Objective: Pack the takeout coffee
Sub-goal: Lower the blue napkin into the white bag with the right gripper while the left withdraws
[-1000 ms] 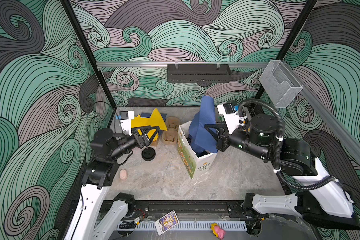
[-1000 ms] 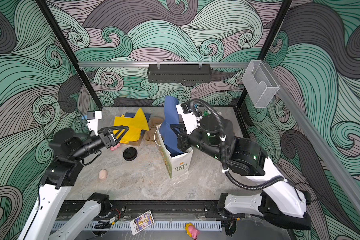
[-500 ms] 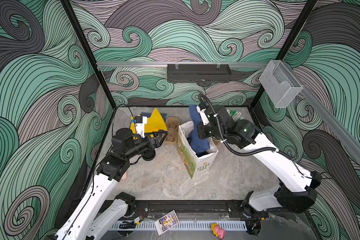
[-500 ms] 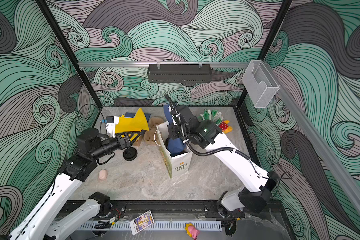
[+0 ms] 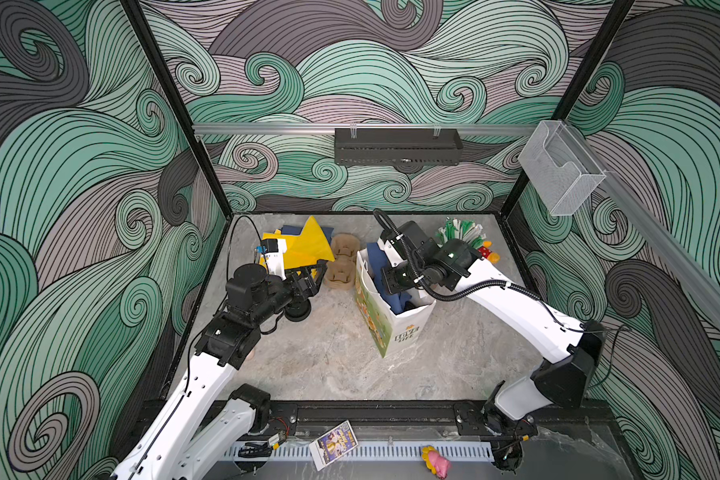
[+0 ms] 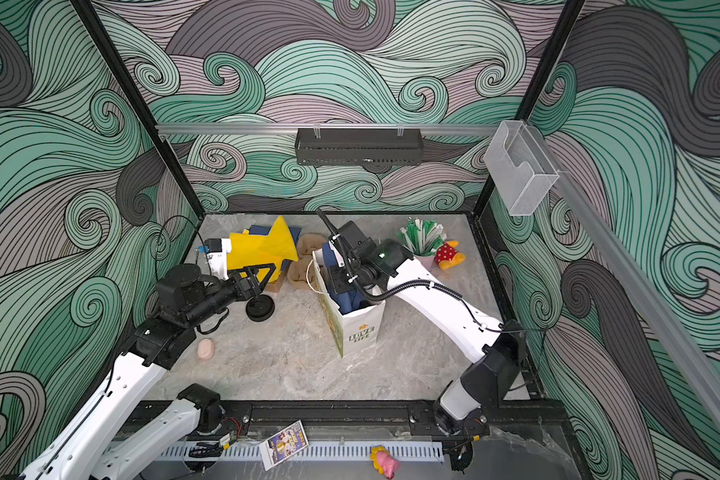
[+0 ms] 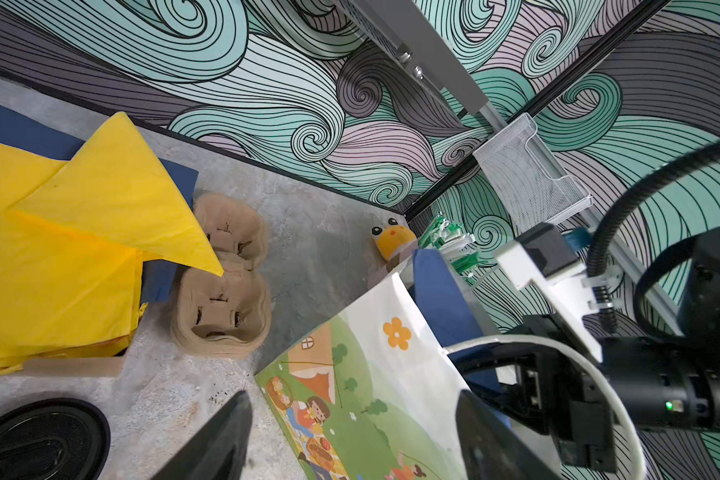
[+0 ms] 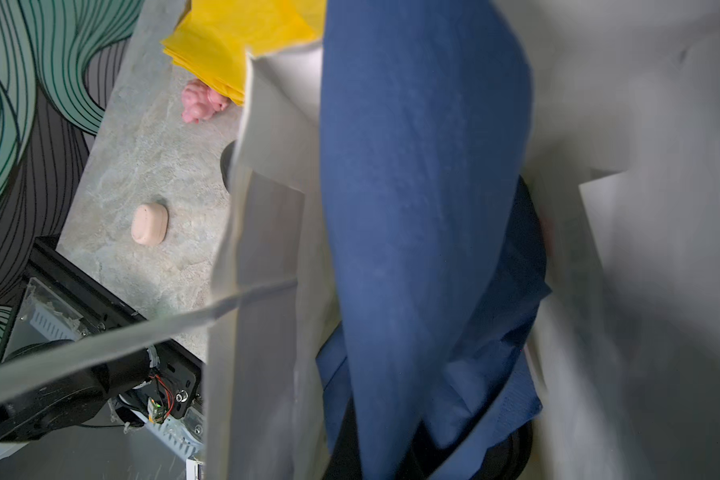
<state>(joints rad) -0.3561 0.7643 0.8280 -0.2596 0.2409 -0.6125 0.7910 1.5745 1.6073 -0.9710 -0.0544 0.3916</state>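
Since a second ago the right arm has dropped. The right gripper (image 5: pixel 396 286) is now inside the paper bag (image 6: pixel 356 328), apparently clenched on the blue paper sheet (image 8: pixel 425 208). The left gripper (image 6: pixel 272 275) is released and empty, with the black sip lid (image 6: pixel 260 308) on the table just beneath it. A cup of straws is visible. Advice: tuck the sheet slowly so the bag stays upright.

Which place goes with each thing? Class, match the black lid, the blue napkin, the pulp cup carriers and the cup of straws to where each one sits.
Things:
1. black lid
2. blue napkin
3. pulp cup carriers
4. cup of straws

Places:
A. inside the paper bag
B. back right corner, beside the red-spotted toy
C. flat on the table, in front of the yellow paper
D. between the yellow paper and the paper bag

Pairs: 1-C, 2-A, 3-D, 4-B
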